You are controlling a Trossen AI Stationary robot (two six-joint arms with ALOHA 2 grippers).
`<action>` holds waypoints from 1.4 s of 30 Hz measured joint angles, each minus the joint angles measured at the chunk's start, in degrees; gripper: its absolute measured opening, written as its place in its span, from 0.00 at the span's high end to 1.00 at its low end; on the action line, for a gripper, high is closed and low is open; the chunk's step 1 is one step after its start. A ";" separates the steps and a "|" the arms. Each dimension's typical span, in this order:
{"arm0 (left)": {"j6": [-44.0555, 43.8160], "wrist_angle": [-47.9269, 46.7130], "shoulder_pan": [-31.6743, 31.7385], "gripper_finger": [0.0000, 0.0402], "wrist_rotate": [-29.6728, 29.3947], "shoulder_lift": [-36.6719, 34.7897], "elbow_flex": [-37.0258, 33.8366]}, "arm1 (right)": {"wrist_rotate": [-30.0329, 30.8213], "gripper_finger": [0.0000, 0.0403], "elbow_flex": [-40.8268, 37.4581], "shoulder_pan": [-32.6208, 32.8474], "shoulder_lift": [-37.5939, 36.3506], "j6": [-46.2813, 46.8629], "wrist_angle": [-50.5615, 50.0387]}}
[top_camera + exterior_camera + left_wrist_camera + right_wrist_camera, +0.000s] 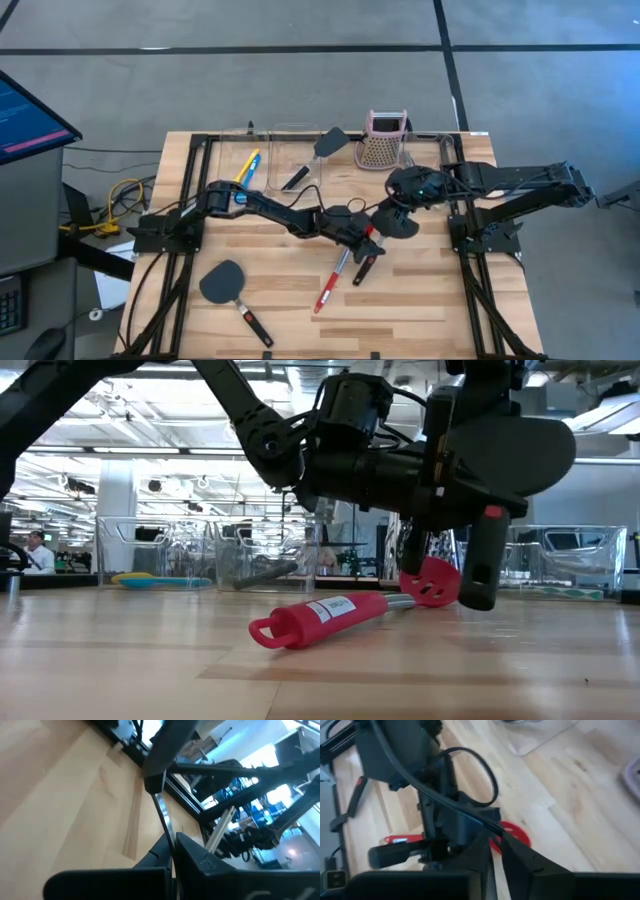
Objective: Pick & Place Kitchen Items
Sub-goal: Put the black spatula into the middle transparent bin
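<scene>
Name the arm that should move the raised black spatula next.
Left. The left pincer is shut on the black spatula at its metal shaft, so it can probably carry it on. The right pincer is only close beside it.

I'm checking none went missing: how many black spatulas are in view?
3. First spatula lies on the table toward its left side; second spatula leans in the clear bin; third spatula is mid-table in the left gripper. The arms may hide more.

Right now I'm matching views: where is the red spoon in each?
High: spoon mid-table, slanting.
Low: spoon lying centre.
Left wrist: not in it.
Right wrist: spoon mid-picture.
Landmark: spatula beside it, high, low, right wrist.
</scene>
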 joint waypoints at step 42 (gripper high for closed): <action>23.48 -25.06 -0.60 1.00 -3.67 -27.15 0.06 | 17.36 0.99 34.35 19.00 -2.42 8.43 -30.95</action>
